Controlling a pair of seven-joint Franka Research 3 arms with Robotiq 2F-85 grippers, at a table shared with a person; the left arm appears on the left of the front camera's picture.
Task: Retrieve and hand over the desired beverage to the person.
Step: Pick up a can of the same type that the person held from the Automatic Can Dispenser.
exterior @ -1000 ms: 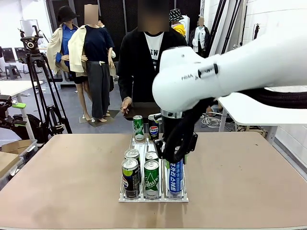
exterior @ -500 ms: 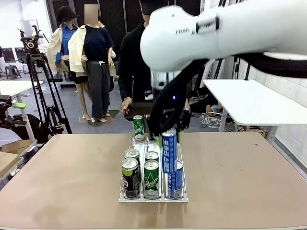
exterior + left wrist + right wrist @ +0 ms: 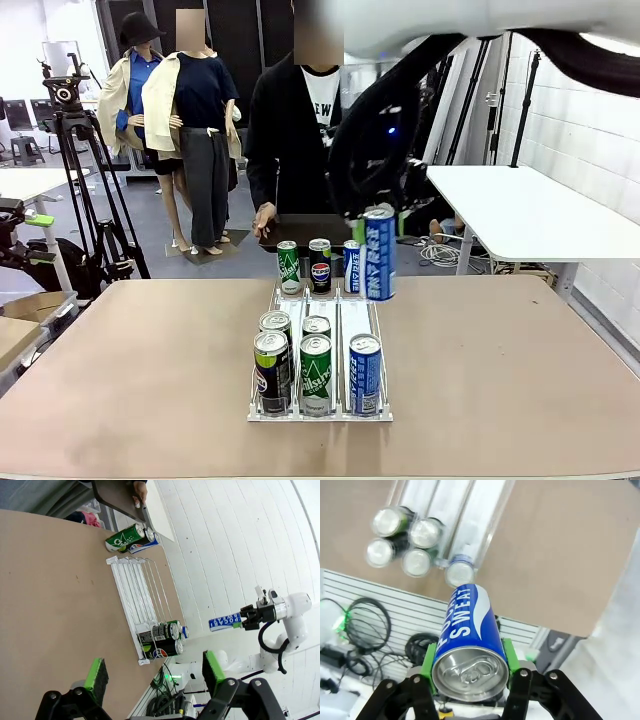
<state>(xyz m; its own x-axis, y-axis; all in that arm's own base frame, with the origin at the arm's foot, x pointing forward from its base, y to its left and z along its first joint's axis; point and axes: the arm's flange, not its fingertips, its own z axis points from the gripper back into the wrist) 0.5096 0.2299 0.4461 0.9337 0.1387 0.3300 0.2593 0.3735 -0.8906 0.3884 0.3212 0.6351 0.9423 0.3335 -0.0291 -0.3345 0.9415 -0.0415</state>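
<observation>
Right wrist view: the right gripper [image 3: 469, 658] pinches a smooth blue cylindrical can [image 3: 468, 625] between green pads [image 3: 431, 661], shiny round lid [image 3: 470, 674] nearest. Front view adds the person [image 3: 275, 140] beyond it; the left gripper [image 3: 154, 672] stands spread.

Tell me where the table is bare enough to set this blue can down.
Wide bare table left of the rack, and as much right of it, out to both edges. Crowded: the rack's near end, five cans, and its far end, three cans. The blue can is held in the air.
</observation>
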